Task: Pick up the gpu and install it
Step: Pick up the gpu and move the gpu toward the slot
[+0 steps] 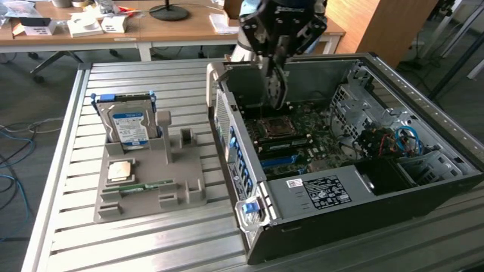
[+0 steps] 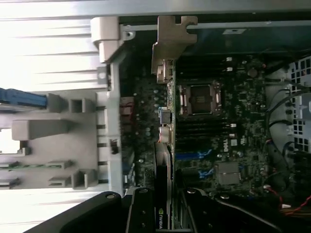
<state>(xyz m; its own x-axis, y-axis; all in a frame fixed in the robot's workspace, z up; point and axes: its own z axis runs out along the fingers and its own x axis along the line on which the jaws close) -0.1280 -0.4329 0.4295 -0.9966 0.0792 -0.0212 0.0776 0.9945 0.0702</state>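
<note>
Dark, thin and stiff, the gpu (image 1: pixel 277 88) hangs edge-down, its upper edge pinched by the gripper (image 1: pixel 277 56) fingers, above the open computer case (image 1: pixel 412 97) at twelve o'clock of the CPU socket (image 1: pixel 276 127); probably light yet fragile, best held by its bare edges.

Thin dark circuit card with a silvery metal bracket (image 2: pixel 164 160): an NVIDIA mark is showing near its lower end. Dark green motherboard (image 2: pixel 243 111): white DELL lettering is reading sideways. Black-and-white rectangular sticker (image 1: pixel 327 191): it is carrying print too fine to read.
</note>
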